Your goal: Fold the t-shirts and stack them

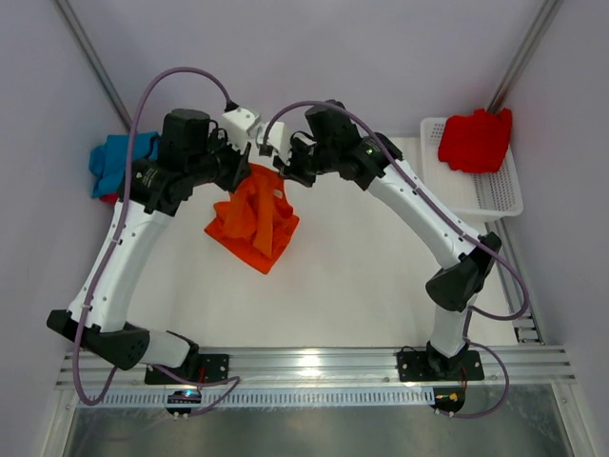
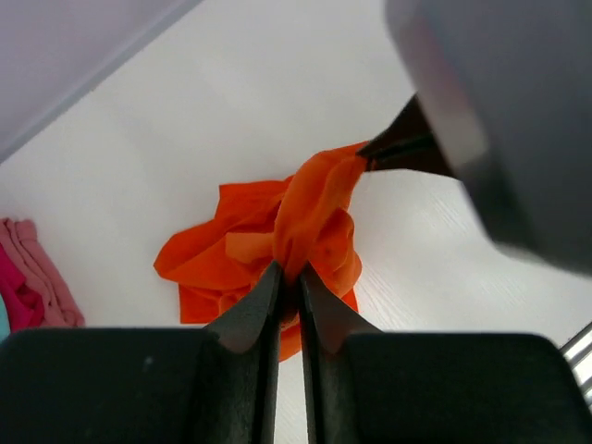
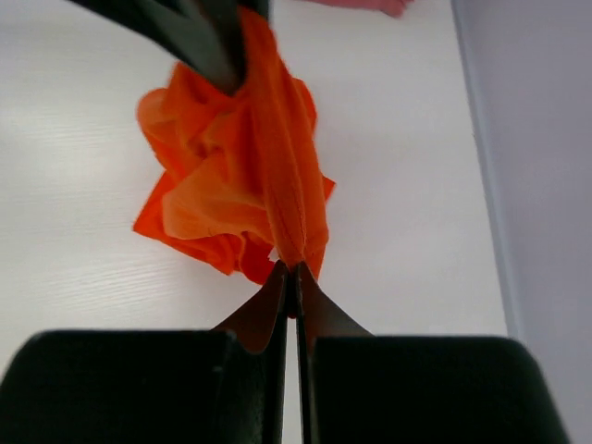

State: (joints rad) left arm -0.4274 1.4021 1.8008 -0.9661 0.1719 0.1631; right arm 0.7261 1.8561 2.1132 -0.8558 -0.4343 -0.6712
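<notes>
Fingers of the left gripper (image 2: 289, 277) clamped a bright orange cloth t-shirt (image 1: 255, 221), right of a teal-and-pink cloth bundle (image 1: 119, 160) at the white worktop's (image 1: 371, 286) far left edge. The right gripper (image 3: 292, 270) pinched the same shirt, which hung bunched, its lower part heaped on the worktop. A red cloth shirt (image 1: 476, 141) lay in the white plastic mesh basket (image 1: 497, 198) at the far right corner. By my reckoning, both were unfolded.

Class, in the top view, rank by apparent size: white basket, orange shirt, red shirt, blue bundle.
The white basket
orange shirt, lifted toward the camera, so unsure against the basket
red shirt
blue bundle, partly hidden behind the left arm
</notes>
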